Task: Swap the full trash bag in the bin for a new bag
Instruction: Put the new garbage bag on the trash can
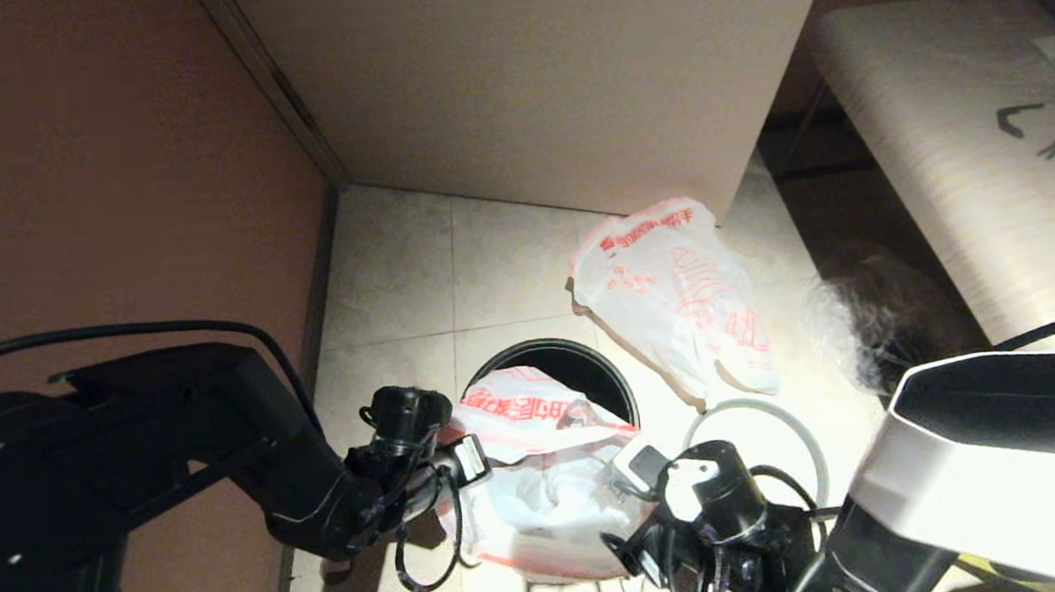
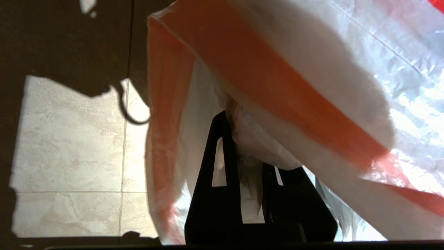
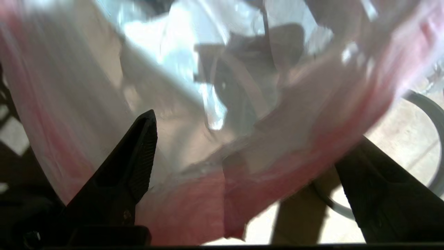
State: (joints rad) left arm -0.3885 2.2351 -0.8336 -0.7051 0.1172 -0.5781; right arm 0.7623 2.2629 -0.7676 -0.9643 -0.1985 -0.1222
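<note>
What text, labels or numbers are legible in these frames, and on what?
Nothing can be quoted with confidence.
New bag over the bin: red band of characters, too blurred to read.
Full trash bag on the floor: red text line along its far edge and a smaller red patch, both illegible.
Dark marks on the pale surface at right: shapes, not readable text.
Wrist views: red bands only, no characters.

The head view looks steeply down; both wrist views press close against the same new bag (image 1: 541, 469).
</note>
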